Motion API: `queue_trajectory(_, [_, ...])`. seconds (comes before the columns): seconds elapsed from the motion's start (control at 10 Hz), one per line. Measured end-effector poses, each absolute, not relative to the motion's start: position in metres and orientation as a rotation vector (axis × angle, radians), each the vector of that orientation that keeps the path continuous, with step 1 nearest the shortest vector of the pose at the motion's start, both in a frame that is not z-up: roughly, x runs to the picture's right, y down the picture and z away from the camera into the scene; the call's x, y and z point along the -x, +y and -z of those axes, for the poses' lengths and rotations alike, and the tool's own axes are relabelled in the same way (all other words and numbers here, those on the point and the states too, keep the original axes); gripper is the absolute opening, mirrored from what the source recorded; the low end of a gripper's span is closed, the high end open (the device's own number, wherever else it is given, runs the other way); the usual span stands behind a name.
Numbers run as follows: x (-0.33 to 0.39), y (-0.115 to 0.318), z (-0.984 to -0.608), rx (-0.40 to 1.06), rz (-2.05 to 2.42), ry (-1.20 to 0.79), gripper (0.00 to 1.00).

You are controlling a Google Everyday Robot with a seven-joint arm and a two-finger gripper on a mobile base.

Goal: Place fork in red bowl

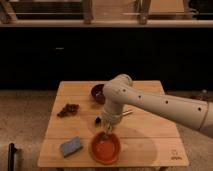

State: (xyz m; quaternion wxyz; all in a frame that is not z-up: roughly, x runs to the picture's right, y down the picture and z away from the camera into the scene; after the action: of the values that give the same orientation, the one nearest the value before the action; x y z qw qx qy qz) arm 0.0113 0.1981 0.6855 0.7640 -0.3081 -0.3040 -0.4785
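Observation:
The red bowl (pixel 105 148) sits near the front edge of the wooden table (pixel 150 145), left of centre. My gripper (pixel 106 129) points down just above the bowl's far rim, at the end of the white arm that reaches in from the right. It is shut on the fork (pixel 106 134), a thin pale sliver hanging below it over the bowl. The fork's details are blurry.
A dark maroon bowl (pixel 97 92) stands at the back, partly behind the arm. A brown clump (pixel 68 109) lies at the left, a blue-grey sponge (pixel 71 146) at the front left, and a small dark object (pixel 98 120) beside the gripper. A small pale thing (pixel 128 112) lies by the arm.

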Motion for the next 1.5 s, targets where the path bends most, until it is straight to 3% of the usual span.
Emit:
queue_trajectory(0.6, [0.001, 0.228, -0.671, 0.574, 1.138, -0.691, 0.00])
queue_trajectory(0.8, [0.006, 0.234, -0.671, 0.558, 1.163, -0.704, 0.07])
queue_trajectory(1.5, [0.018, 0.244, -0.683, 0.609, 1.202, -0.782, 0.77])
